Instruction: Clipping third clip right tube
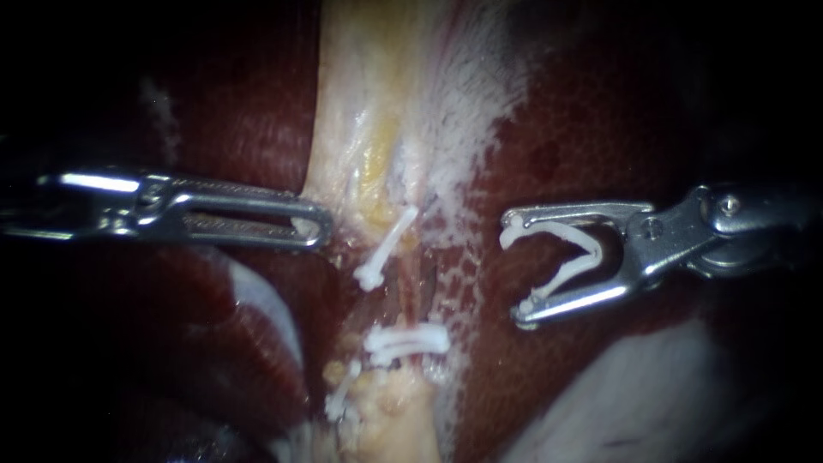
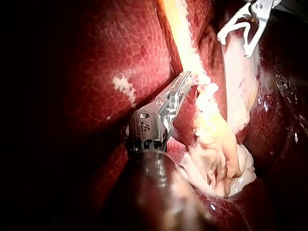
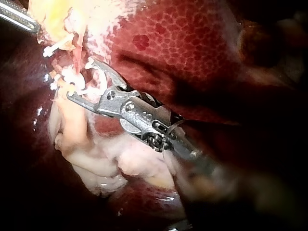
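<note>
Endoscope, left instrument (image 1: 302, 227): my slotted jaws lie together, pinched on the edge of the pale tissue (image 1: 360, 103).
Endoscope, right instrument (image 1: 514, 273): jaws spread wide, each pressed to one leg of the loaded clip (image 1: 573, 257). It hangs over the liver (image 1: 583, 129), well to the right of the tube (image 1: 417, 296).
Endoscope, tube: an upper clip (image 1: 387, 249) slants across it and lower clips (image 1: 407, 341) cross it farther down, with a bare stretch between them.
Left wrist, left instrument (image 2: 186, 82): jaws narrow, tips biting the pale tissue (image 2: 211, 125). My right instrument (image 2: 235, 44) sits ahead, the loaded clip (image 2: 246, 30) agape.
Right wrist, right instrument (image 3: 79, 79): jaws wide, just beside the clipped tissue. I cannot tell whether they touch it. The upper clip (image 3: 57, 48) lies beyond, the left instrument (image 3: 29, 21) farther still.
</note>
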Action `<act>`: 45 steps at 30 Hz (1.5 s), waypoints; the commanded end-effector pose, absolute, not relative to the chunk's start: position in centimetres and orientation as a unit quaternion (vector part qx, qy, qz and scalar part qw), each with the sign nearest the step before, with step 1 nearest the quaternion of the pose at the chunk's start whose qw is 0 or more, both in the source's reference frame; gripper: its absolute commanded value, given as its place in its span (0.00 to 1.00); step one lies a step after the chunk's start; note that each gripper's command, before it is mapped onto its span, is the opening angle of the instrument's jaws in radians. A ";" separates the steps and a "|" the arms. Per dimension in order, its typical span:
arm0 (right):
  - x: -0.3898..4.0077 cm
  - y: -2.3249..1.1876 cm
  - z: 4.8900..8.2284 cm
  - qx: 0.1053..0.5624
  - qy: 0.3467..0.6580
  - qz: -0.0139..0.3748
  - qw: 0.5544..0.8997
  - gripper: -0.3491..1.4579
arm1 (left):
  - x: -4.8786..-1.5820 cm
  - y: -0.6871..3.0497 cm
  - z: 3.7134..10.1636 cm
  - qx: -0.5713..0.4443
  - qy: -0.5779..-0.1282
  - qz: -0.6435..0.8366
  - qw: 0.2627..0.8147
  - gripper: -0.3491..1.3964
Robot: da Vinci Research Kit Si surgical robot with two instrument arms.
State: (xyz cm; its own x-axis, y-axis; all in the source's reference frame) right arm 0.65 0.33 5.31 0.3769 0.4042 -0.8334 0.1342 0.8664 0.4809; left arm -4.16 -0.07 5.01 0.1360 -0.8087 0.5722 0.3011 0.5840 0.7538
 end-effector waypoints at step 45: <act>1.43 -0.08 5.96 0.347 0.522 0.109 0.771 0.50 | -3.68 0.25 3.99 0.230 -0.546 -0.400 0.700 0.00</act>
State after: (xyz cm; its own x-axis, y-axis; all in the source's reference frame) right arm 1.45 -0.08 5.96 0.4334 0.5330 -0.7267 0.2001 0.7293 0.6543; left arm -3.68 0.25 3.99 0.0849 -0.8108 0.5791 0.3080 0.5741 0.7587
